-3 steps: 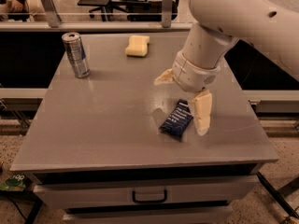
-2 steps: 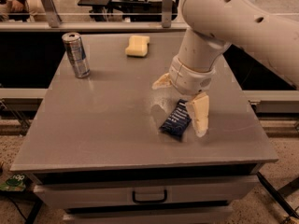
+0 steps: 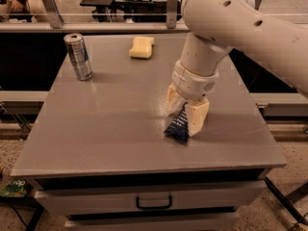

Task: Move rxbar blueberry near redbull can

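Observation:
The rxbar blueberry [image 3: 177,125], a dark navy wrapper with white lettering, is at the right middle of the grey table [image 3: 110,124]. My gripper [image 3: 185,115] reaches down from the white arm. Its two cream fingers [image 3: 197,118] stand close on either side of the bar and are closing around its upper part. The bar's lower end rests on the table. The redbull can [image 3: 78,57], slim and silver-and-blue, stands upright at the far left corner, well away from the gripper.
A pale yellow sponge-like block [image 3: 142,47] lies at the back middle of the table. The table has a drawer with a handle [image 3: 154,203] below its front edge. Railings and office furniture stand behind the table.
The gripper has dropped lower over the bar and its fingers are drawing together around it. The bar still lies on the table between them.

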### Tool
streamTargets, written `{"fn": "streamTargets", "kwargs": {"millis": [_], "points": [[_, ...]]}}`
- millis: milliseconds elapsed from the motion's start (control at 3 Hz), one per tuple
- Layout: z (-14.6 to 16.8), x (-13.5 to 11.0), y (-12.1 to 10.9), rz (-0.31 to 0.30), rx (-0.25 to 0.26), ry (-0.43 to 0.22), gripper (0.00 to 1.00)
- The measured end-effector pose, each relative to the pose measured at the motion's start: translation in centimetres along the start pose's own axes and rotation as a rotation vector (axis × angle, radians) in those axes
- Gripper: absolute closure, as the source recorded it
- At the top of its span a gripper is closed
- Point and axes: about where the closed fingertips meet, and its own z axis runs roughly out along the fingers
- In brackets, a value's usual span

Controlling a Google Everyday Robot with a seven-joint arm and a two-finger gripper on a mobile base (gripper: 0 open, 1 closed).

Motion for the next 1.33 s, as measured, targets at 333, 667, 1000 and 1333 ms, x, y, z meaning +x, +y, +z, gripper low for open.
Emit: {"fn": "streamTargets", "kwargs": {"millis": [333,667,1000,1333], "points": [[-0.4,-0.1,0.0,0.000,0.000,0.000,0.94],[-0.4,-0.1,0.0,0.000,0.000,0.000,1.00],[-1.6,-2.3,-2.4,0.028,-0.006,-0.038,1.00],[-2.9,-7.0,-7.5,0.063,-0.003,-0.119,1.00]]}}
